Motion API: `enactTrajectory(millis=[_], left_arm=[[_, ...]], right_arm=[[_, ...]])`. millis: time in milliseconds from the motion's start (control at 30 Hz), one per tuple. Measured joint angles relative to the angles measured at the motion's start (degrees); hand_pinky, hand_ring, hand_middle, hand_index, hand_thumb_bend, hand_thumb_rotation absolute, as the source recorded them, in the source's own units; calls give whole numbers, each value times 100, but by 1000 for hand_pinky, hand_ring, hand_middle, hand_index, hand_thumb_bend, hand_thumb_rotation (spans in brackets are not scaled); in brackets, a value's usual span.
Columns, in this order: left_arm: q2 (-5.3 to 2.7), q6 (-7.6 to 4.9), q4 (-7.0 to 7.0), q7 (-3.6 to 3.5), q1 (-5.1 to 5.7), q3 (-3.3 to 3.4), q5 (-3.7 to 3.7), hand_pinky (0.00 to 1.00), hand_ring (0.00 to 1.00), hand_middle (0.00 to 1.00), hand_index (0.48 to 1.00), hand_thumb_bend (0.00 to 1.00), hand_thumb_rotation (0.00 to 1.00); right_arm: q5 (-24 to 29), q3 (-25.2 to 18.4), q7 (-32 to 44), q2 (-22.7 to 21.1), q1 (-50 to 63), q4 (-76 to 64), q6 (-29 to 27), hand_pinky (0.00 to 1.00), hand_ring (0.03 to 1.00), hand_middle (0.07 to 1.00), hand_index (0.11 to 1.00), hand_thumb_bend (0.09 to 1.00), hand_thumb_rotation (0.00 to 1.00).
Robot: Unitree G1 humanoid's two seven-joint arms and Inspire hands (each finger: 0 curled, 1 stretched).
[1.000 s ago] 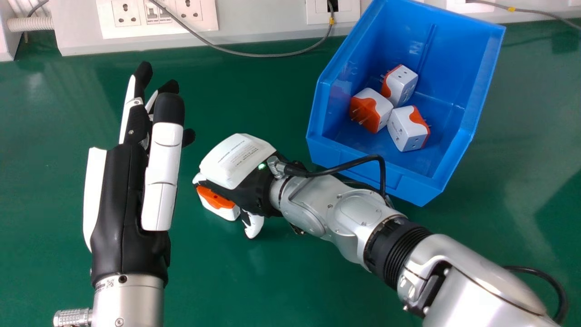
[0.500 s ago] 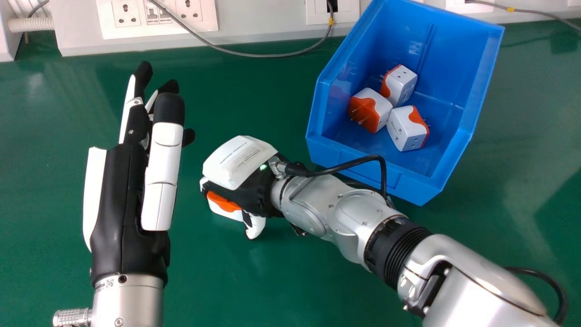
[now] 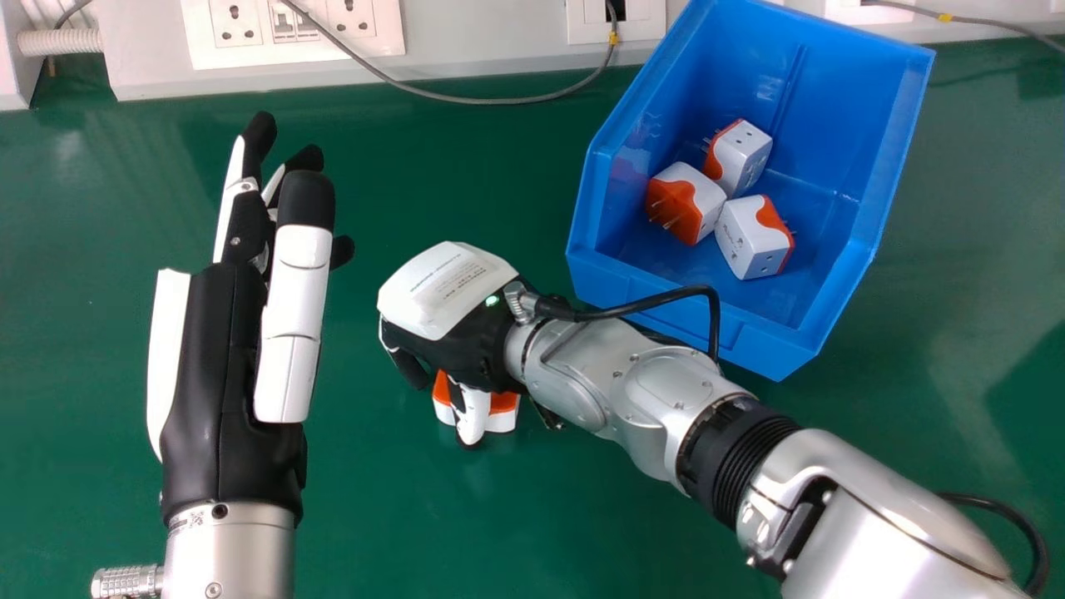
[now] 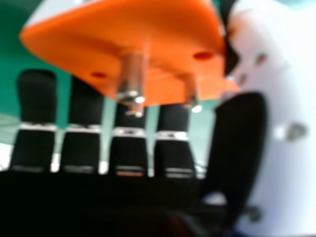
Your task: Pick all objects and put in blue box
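In the head view my right hand [image 3: 449,304] is palm down over the table, left of the blue box [image 3: 799,333]. Partly under it is a white-and-orange plug adapter [image 3: 503,410], with the thumb crossing in front. The right hand view has the adapter's orange pin face [image 4: 168,44] near the palm, between the thumb and my right hand's relaxed fingers [image 4: 131,148]; a firm hold is not visible. Three similar adapters, one at the back [image 3: 740,158], one at left [image 3: 686,202] and one at right [image 3: 755,237], lie inside the box. My left hand [image 3: 233,333] is open at the left.
A white socket panel [image 3: 374,42] runs along the table's back edge. A grey cable [image 3: 499,101] curves in front of it. The black cable [image 3: 641,306] of my right arm passes close to the box's near wall. Green tabletop [image 3: 466,191] lies between the left hand and the box.
The adapter has shifted right and turned, from the fingers' side of my right hand to beside its thumb. My right hand has moved slightly right. The left hand keeps its pose.
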Motion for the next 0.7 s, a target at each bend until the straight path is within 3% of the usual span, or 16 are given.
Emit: enactTrajectory(millis=[700], left_arm=[[-3, 50, -9, 1, -7, 5, -2, 812, 915, 920, 968, 802, 1000]], right_arm=[[10, 0, -132, -96, 43, 8, -83, 378, 445, 479, 477, 520, 0]])
